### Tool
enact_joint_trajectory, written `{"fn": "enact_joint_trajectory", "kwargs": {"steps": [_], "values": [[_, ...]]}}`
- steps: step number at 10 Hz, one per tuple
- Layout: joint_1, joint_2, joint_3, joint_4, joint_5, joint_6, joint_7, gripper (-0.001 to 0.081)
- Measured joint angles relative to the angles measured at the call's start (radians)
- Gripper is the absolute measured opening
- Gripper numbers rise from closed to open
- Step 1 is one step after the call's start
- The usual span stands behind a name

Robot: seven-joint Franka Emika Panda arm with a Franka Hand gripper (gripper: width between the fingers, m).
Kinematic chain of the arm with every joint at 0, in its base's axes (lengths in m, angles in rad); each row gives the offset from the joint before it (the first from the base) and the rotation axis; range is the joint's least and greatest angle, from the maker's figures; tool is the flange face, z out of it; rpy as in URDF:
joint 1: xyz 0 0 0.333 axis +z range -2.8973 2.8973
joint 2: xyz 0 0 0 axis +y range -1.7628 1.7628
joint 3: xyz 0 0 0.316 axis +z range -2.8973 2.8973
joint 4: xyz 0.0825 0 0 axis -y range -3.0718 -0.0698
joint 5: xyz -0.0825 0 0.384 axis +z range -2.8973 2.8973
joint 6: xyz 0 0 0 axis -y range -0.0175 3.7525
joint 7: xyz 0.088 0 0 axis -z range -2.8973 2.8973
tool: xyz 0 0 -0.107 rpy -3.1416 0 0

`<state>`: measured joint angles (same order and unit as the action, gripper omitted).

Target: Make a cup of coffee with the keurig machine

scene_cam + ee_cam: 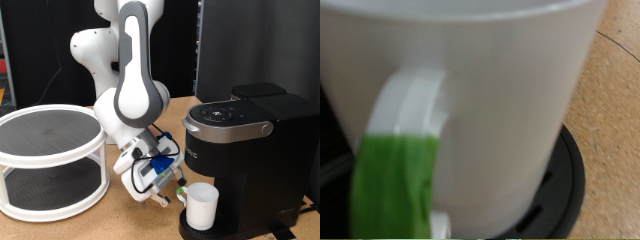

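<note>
The white cup stands upright on the black drip tray under the front of the keurig machine, its handle turned to the exterior view's left. My gripper is low over the table, right at that handle, with a green patch showing where they meet. In the wrist view the cup fills the frame. Its white handle has a green strip on its lower part. The black drip tray shows beneath it. My fingers do not show in the wrist view. The machine's lid is down.
A white two-tier round rack stands on the wooden table at the exterior view's left. The robot's white base and arm rise behind the gripper. A dark panel stands behind the machine.
</note>
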<state>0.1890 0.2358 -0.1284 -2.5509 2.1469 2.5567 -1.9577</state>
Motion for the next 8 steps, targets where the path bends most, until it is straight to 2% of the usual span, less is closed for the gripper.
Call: {"fn": "enact_joint_trajectory", "kwargs": {"steps": [1, 2, 5, 7, 8], "values": [[-0.006, -0.027, -0.004, -0.021, -0.041, 0.008, 0.03, 0.0751], [-0.017, -0.061, -0.011, -0.045, -0.099, 0.002, 0.073, 0.0796], [-0.058, -0.173, -0.045, -0.116, -0.353, -0.047, 0.238, 0.0806], [-0.087, -0.25, -0.071, -0.167, -0.423, -0.094, 0.255, 0.0808], [-0.086, -0.246, -0.069, -0.166, -0.423, -0.089, 0.255, 0.0808]]}}
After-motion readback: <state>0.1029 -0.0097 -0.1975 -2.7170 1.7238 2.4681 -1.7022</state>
